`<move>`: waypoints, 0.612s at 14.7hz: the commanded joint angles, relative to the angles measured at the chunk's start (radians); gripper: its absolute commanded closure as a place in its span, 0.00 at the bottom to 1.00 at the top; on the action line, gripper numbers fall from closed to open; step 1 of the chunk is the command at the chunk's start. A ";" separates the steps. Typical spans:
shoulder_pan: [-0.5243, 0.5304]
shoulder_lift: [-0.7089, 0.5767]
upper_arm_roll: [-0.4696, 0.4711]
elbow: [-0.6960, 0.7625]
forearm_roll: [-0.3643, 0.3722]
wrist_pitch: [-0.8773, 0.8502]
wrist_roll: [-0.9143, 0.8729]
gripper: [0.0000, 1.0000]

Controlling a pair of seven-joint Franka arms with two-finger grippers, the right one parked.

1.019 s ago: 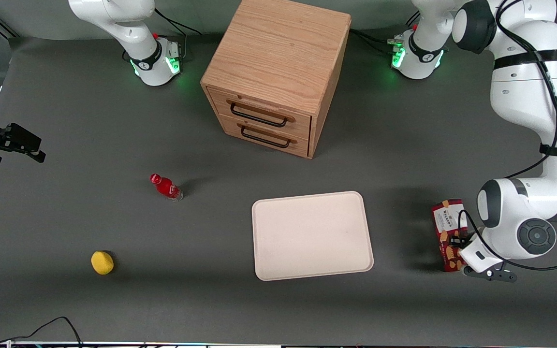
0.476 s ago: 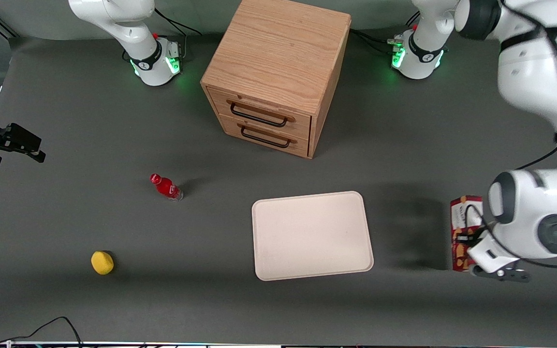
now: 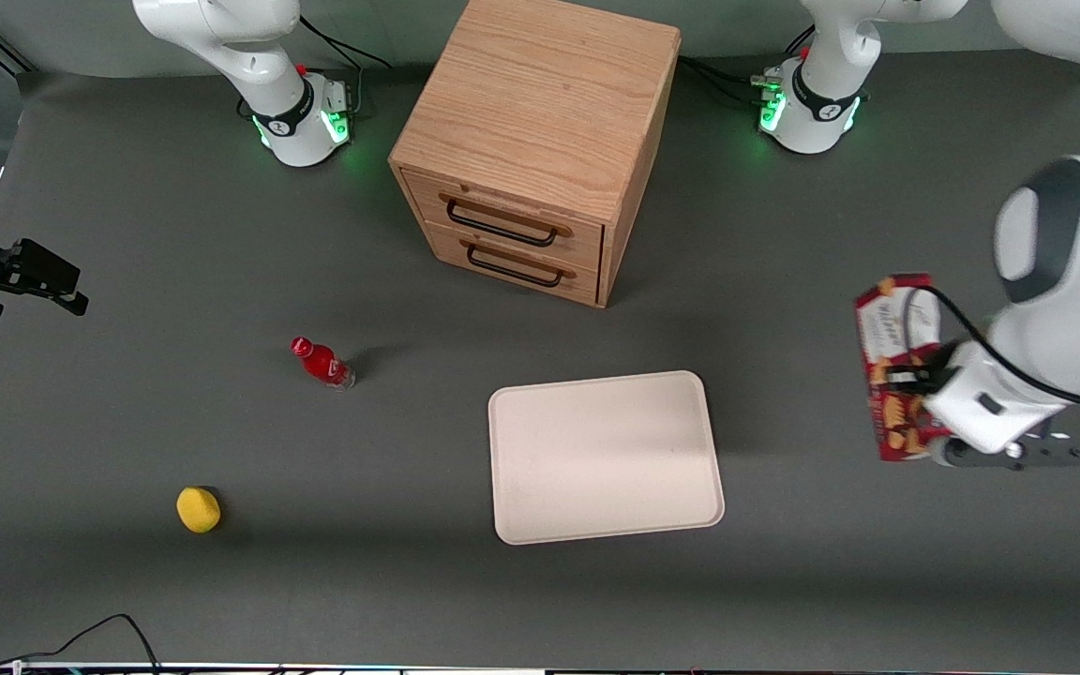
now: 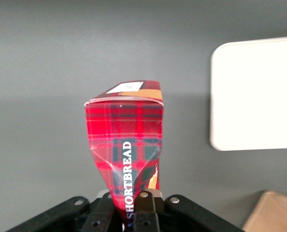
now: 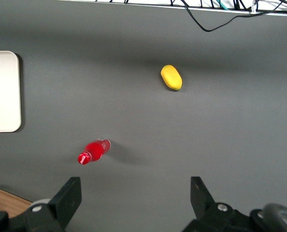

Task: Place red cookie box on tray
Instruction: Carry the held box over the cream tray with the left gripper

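Across the whole scene runs a flat, matte dark-grey table, smooth and even; a black cable lies at its edge nearest the front camera. Toward the working arm's end, the left arm's gripper hangs above the table with its black fingers clamped on the long narrow dark-red plaid cookie box. The box is lifted clear of the surface. Its cardboard face carries a white label at the end farther from the front camera and tan cookie pictures nearer, and the wrist view shows the word SHORTBREAD in white along its side, the wall creased where it is pinched. The large flat cream-white rectangular tray, with rounded corners and a low rim, lies on the table well apart from the box, toward the middle. A light oak-grain wooden cabinet with two drawers and dark wire handles stands farther from the front camera than the tray. Toward the parked arm's end stand a small glossy red bottle and a rounded yellow lemon-like object.
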 commanded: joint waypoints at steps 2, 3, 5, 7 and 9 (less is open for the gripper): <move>-0.024 0.041 -0.138 0.050 0.003 0.009 -0.285 1.00; -0.035 0.050 -0.170 0.046 0.005 0.054 -0.333 1.00; -0.068 0.097 -0.192 0.037 0.008 0.163 -0.388 1.00; -0.102 0.174 -0.192 0.037 0.012 0.241 -0.384 1.00; -0.114 0.238 -0.192 0.030 0.020 0.318 -0.370 1.00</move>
